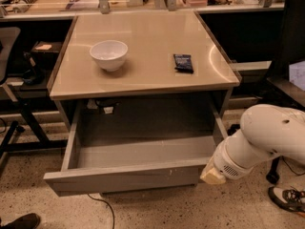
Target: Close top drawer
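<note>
The top drawer [128,179] is a wide grey metal drawer pulled out from under the beige table [143,75]. Its flat front panel faces me and its inside looks empty. My white arm [267,137] reaches in from the right. The gripper [213,175] sits at the arm's beige tip, right at the right end of the drawer's front panel, and seems to touch it. The two shorter drawer fronts are out of view.
A white bowl [108,55] and a dark packet [183,63] lie on the tabletop. A black chair base [19,128] stands at the left. A shoe [288,199] is on the floor at the right, another [21,221] at bottom left. A cable [102,206] runs under the drawer.
</note>
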Robot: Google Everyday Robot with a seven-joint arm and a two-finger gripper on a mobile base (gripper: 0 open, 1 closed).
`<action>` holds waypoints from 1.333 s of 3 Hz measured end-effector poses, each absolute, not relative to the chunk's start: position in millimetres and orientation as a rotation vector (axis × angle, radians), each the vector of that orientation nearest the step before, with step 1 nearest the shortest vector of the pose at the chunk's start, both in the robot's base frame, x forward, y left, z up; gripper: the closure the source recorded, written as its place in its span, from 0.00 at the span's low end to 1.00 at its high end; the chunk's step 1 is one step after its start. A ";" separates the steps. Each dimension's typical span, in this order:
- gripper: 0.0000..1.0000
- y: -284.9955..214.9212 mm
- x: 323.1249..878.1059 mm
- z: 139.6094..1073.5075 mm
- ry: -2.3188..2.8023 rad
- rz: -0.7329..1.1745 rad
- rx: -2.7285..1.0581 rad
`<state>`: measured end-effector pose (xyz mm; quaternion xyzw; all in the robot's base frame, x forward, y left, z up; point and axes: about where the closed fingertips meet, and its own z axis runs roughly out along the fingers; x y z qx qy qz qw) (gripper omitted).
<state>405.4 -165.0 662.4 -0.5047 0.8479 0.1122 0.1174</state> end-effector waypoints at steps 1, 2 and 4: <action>0.81 -164.9 405.6 662.5 2.481 0.328 -1.477; 0.57 -164.9 405.6 662.5 2.481 0.328 -1.477; 0.11 -164.9 405.5 662.5 2.481 0.328 -1.477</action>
